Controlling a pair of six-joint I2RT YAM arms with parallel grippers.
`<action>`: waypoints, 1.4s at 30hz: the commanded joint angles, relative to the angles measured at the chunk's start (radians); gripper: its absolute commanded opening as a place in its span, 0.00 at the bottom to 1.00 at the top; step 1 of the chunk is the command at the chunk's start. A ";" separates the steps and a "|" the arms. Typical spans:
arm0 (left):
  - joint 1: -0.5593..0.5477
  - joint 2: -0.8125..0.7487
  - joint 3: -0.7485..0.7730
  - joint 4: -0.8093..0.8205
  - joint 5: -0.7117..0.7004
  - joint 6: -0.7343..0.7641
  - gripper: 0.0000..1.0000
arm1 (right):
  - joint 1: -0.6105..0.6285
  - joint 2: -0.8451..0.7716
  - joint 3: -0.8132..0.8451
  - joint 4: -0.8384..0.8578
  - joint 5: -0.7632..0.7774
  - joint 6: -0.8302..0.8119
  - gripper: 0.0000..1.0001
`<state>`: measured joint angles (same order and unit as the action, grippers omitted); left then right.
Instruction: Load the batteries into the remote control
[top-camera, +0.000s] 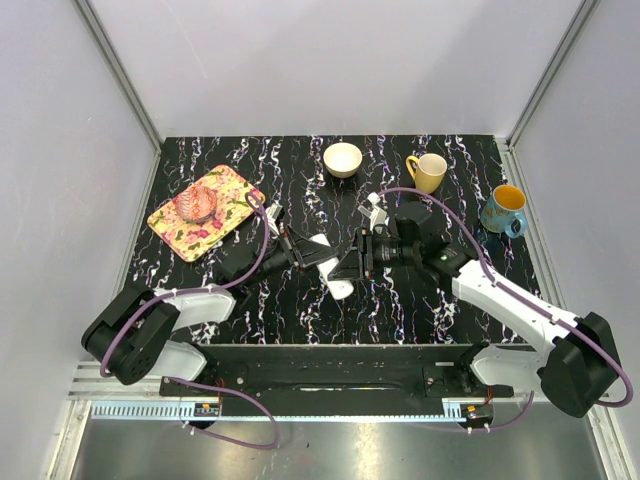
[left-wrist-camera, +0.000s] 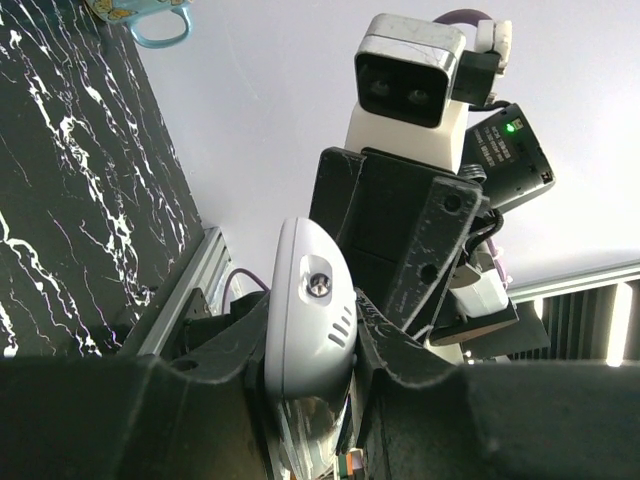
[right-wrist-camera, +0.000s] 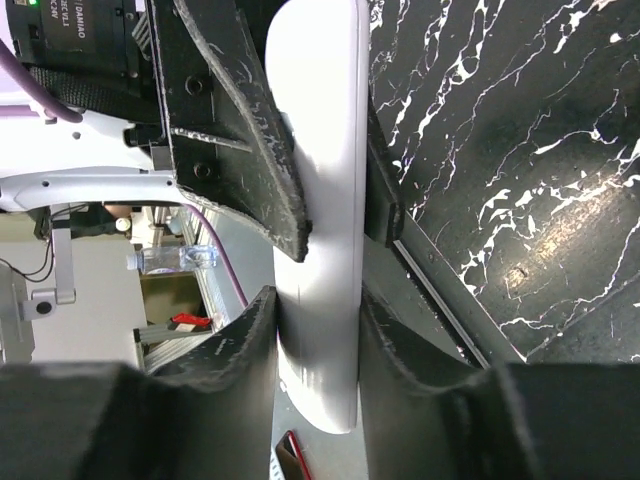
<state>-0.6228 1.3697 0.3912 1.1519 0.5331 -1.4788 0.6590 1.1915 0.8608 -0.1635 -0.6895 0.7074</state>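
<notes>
Right wrist, remote control (right-wrist-camera: 318, 150) top cut off; right end effector (right-wrist-camera: 316, 305) pinching

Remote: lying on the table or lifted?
Lifted. The left gripper clamps the remote control and the right gripper grips it too; overhead, it hangs between them.

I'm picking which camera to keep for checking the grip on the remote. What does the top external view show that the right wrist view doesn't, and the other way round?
Only top external: the bowl, yellow mug, blue mug and floral tray on the table, plus both arms whole.
Only right wrist: a close look at the right gripper, its fingers tight against the narrow sides of the remote control.
Both: the remote control held between the left gripper and the right gripper, above the table.
</notes>
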 joint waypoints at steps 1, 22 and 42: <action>0.005 -0.041 0.034 0.111 0.013 -0.018 0.00 | -0.002 0.013 -0.026 0.067 -0.034 0.018 0.34; 0.005 -0.032 0.017 0.131 -0.007 -0.005 0.00 | -0.004 -0.029 -0.071 0.120 -0.076 0.099 0.49; 0.052 -0.081 0.008 -0.019 -0.068 0.067 0.99 | -0.004 -0.099 0.006 -0.006 -0.075 0.041 0.00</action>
<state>-0.6033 1.3415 0.3904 1.1572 0.5228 -1.4448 0.6525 1.1545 0.7795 -0.0761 -0.7940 0.8223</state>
